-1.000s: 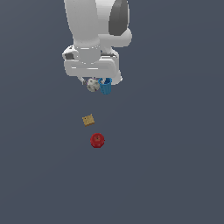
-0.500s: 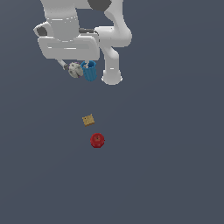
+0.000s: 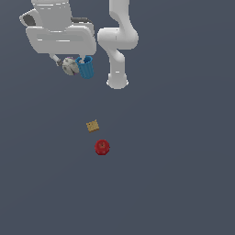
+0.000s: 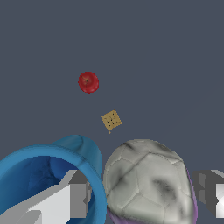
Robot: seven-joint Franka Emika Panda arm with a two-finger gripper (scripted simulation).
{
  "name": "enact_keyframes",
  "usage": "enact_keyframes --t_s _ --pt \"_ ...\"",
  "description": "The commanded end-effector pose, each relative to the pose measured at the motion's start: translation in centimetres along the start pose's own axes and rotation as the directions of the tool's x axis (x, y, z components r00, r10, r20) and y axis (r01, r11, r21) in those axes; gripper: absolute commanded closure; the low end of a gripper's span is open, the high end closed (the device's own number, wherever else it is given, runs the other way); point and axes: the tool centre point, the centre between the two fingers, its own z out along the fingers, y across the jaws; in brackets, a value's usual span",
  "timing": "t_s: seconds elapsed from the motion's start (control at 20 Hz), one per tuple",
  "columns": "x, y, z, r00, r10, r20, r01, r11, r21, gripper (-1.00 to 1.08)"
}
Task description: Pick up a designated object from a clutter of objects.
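Observation:
My gripper [image 3: 76, 64] hangs high at the exterior view's upper left, shut on a whitish speckled ball [image 3: 69, 66] and the wall of a blue cup [image 3: 86, 68]. In the wrist view one finger [image 4: 70, 199] sits inside the blue cup [image 4: 26, 175]. The other finger [image 4: 210, 190] is on the far side of the ball [image 4: 146, 183], which presses against the cup's wall. Both are lifted off the floor. The tan waffle-like block [image 3: 92, 125] and the red apple-like ball [image 3: 102, 147] lie on the floor, and both show in the wrist view [image 4: 111, 120] [image 4: 88, 82].
The arm's white base column [image 3: 117, 78] stands on the dark grey floor at the exterior view's upper middle, to the right of the gripper.
The gripper has moved up and to the exterior view's left, carrying the ball and the cup with it. The tan block and the red ball have not moved.

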Motion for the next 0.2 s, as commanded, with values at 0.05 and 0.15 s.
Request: enact_keyframes --t_s 0.05,0.15 --pt "0.1 0.01 -0.12 1.0 -0.001 -0.001 0.001 1.0 -0.001 1.08" --pt "0.11 -0.07 -0.03 1.0 -0.001 -0.001 0.001 1.0 -0.001 1.08"
